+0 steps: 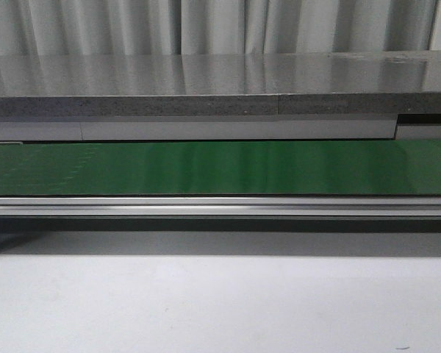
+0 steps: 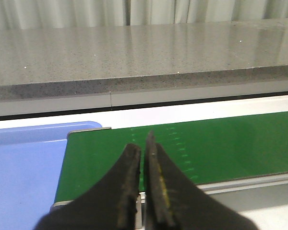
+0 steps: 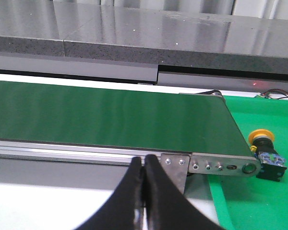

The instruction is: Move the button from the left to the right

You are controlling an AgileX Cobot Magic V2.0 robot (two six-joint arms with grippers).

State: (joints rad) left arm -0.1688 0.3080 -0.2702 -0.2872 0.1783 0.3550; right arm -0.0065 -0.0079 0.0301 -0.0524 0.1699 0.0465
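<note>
Grey curtains (image 1: 206, 26) hang behind your stone counter (image 1: 206, 88); below it runs the green conveyor belt (image 1: 220, 168). Your button (image 3: 265, 152) lies on a green mat (image 3: 259, 201) just beside the belt's end, at three o'clock of the right gripper (image 3: 144, 168). Both that and the left gripper (image 2: 142, 152) have jaws together, holding nothing. A blue tray (image 2: 19, 167) adjoins the belt's other end.

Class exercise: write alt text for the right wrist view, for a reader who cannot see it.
The yellow-capped button lies on a green mat just past the end of the green conveyor belt. The right hand, shut and empty, hangs before the belt's metal rail.
</note>
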